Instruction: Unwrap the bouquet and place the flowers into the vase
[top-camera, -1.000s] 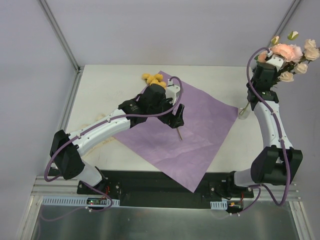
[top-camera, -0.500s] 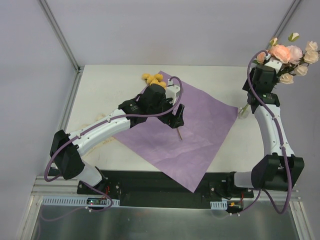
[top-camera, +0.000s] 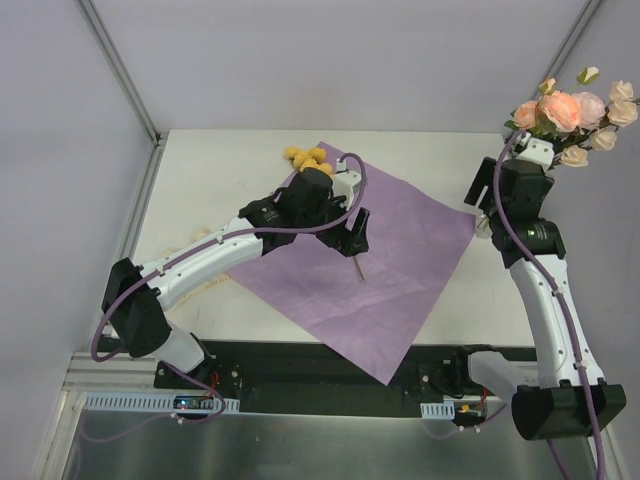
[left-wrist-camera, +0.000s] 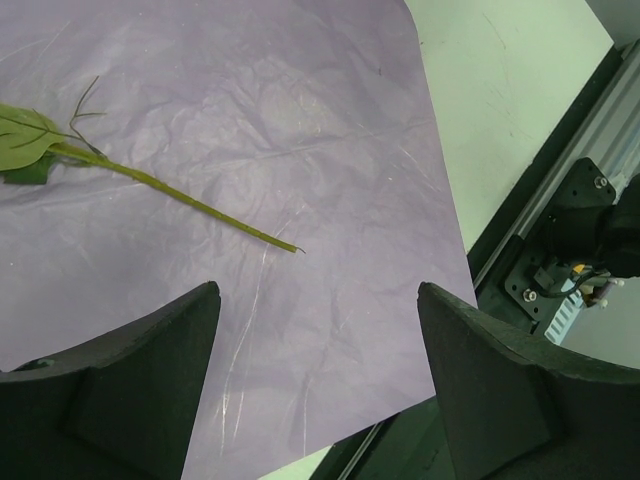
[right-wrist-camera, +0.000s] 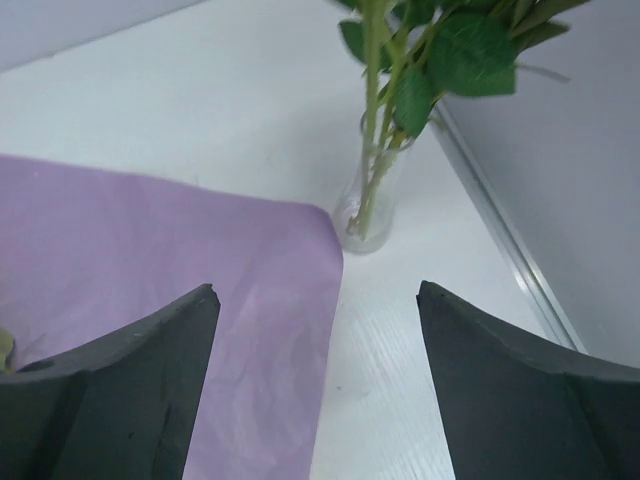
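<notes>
Right fingers (right-wrist-camera: 110, 390) sprang apart off leafy stems (right-wrist-camera: 372, 150) in glass vase (right-wrist-camera: 366, 222); left fingers (left-wrist-camera: 110, 385) apart too.

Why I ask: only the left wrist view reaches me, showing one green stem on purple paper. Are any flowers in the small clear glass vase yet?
Observer: Yes. The right wrist view shows several leafy green stems standing in the small clear glass vase, beside a corner of the purple paper sheet.
Operator: Is the right gripper holding them?
Observer: No. The right gripper is open, apart from the vase, gripping nothing.
Operator: What blooms does my stem carry?
Observer: From above, yellow-orange blooms lie at the paper's far edge; the left arm hides the join.
</notes>
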